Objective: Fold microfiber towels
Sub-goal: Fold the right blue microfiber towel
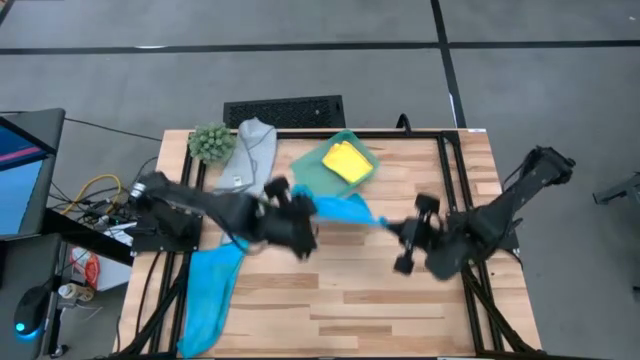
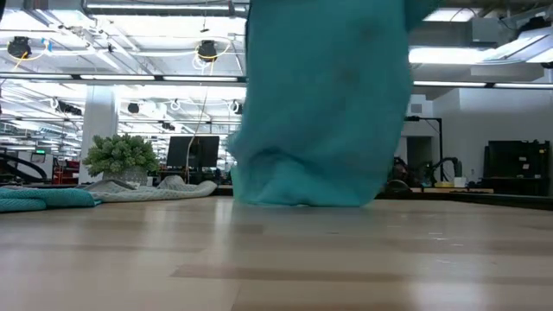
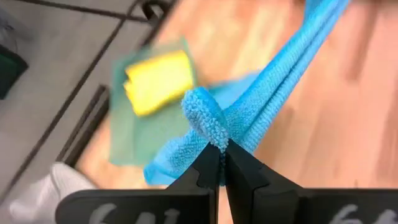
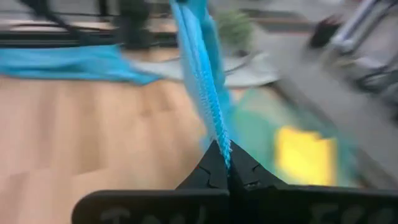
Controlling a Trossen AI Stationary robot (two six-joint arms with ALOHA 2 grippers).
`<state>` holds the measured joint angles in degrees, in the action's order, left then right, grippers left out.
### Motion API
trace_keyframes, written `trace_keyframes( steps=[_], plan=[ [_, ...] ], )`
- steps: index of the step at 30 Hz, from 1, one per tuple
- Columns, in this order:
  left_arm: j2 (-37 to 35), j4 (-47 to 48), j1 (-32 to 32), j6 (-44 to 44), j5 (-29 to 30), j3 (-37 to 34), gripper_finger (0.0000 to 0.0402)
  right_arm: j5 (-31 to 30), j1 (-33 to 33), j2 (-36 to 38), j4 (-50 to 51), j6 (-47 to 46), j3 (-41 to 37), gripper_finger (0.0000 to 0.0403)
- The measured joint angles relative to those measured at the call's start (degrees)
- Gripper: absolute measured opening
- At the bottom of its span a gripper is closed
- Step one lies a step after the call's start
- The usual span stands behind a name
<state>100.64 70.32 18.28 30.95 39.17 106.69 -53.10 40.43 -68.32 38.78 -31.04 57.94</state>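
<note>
Two grippers pinch one sky-blue towel point(image 1: 345, 209) stretched above mid-table: left gripper point(image 1: 305, 212) clamps its left end, right gripper point(image 1: 392, 224) its right. Yellow towel point(image 1: 347, 161) lies in the far teal tray point(image 1: 312, 170).

A light wooden plank bench point(image 1: 350, 300) with a black metal frame along its edges stands on grey floor. Near its far edge lies a translucent teal-green shallow tray point(image 1: 318, 168), set at an angle. At the far left corner sits a small fuzzy green plant ball point(image 1: 211, 142), which the low view shows at the left in front of the room. Just beyond the far edge a black slotted panel point(image 1: 284, 111) lies on the floor. A monitor with a blue screen point(image 1: 20, 180) stands left of the bench, with tangled cables point(image 1: 95, 190) beside it.
</note>
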Motion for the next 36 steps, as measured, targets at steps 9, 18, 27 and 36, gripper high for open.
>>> trace_keyframes(
  steps=[9, 18, 27, 36],
  plan=[
    [18.5, 2.9, 10.2, 0.8, 2.7, -0.1, 0.001, 3.9, 6.4, -17.4, -11.1, -8.8, -2.0, 0.0],
    [28.8, 13.5, 11.5, 12.3, -3.8, -0.2, 0.0104, 8.4, 8.3, -25.2, -16.0, -16.8, -1.9, 0.0001],
    [22.3, 16.4, 18.3, 15.8, 10.1, 0.0, 0.0133, 8.0, 11.4, -28.9, -19.8, -20.1, -1.9, 0.0001],
    [21.9, -9.2, 9.7, -16.2, 19.0, 0.0, 0.0117, 8.1, 12.5, -33.3, -25.2, -21.3, -1.9, 0.0001]
  ],
)
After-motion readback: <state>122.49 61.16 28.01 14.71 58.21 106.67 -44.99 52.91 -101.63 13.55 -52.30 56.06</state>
